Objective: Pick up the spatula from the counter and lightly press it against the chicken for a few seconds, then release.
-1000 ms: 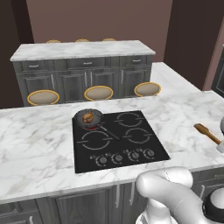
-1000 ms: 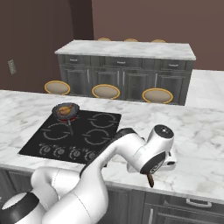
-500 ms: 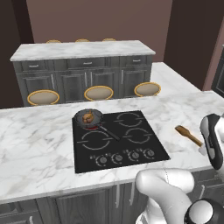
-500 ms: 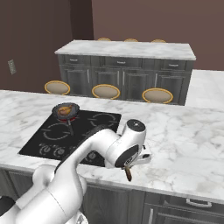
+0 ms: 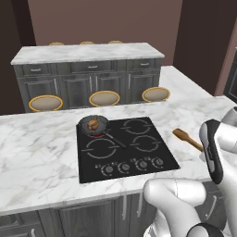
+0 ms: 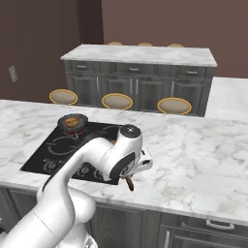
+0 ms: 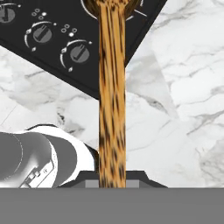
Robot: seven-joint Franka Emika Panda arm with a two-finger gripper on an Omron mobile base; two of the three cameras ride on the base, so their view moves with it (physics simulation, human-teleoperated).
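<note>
My gripper [image 7: 112, 180] is shut on the wooden spatula [image 7: 112, 96], whose handle runs straight up the hand view, its blade end reaching over the corner of the black cooktop [image 7: 52, 26]. In the left base view the spatula [image 5: 187, 138] pokes out leftward from behind my white forearm, above the marble just right of the cooktop [image 5: 125, 148]. The roasted chicken [image 5: 94, 123] lies in a small dark pan [image 5: 86, 123] on the back left burner. From the right base view the gripper [image 6: 132, 170] hangs at the cooktop's right edge, the chicken [image 6: 72, 121] well to its left.
Stove knobs [image 7: 80, 52] line the cooktop's front edge. The pan's handle [image 5: 115, 140] points toward the cooktop's middle. Three round stools [image 5: 104, 98] stand behind the marble island [image 5: 37, 152], with a grey cabinet counter [image 5: 88, 53] beyond. Open marble stretches right of the stove [image 6: 203, 160].
The arm has swung left with the spatula held, carrying it from the right part of the counter to the cooktop's right edge. Pan and chicken have stayed put.
</note>
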